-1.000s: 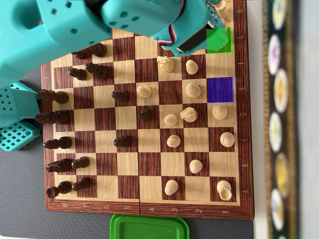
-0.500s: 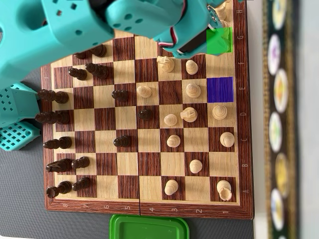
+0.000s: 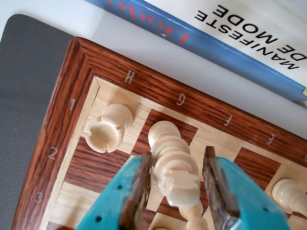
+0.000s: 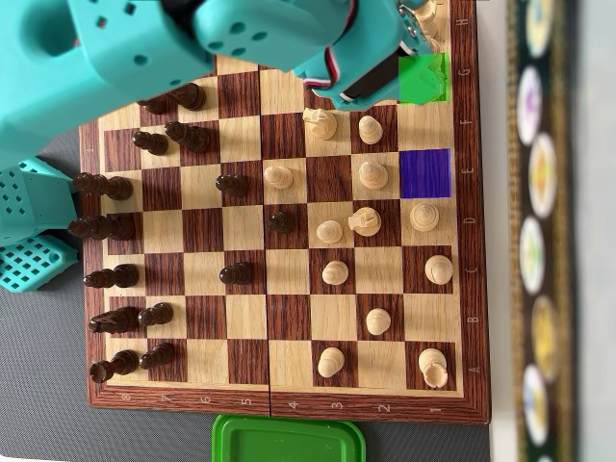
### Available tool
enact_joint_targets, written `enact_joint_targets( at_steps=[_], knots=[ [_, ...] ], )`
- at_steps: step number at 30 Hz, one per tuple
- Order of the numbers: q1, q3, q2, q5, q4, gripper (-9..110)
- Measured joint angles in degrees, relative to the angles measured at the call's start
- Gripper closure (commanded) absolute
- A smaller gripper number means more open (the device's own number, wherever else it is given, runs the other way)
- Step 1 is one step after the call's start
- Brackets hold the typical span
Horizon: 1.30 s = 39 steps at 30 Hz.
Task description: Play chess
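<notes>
Between the gripper (image 3: 175, 201) fingers in wrist view we see a tall white piece (image 3: 175, 165), jaws apart w/ gaps either side; white rook (image 3: 108, 127) just left. Overhead view: arm (image 4: 192, 48) hides board (image 4: 289, 404) top; green square (image 4: 423, 79) beside it.

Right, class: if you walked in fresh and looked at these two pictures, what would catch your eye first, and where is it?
In the overhead view, the big teal arm covers the board's top left, and two coloured squares stand out near the right edge: green above blue. In the wrist view, the pincer straddles a tall pale piece by the G mark, with a pale rook to its left in the corner.
</notes>
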State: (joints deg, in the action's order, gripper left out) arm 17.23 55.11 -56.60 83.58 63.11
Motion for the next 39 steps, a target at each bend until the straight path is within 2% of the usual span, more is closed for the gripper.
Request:
enact_joint_targets(
  at_steps=[23, 33, 39],
  knots=[
    [0.4, 13.0, -14.1, 0.0, 2.1, 86],
    [2.1, 13.5, -15.4, 0.0, 2.1, 86],
    [3.1, 13.5, -15.4, 0.2, 2.1, 90]
  ],
)
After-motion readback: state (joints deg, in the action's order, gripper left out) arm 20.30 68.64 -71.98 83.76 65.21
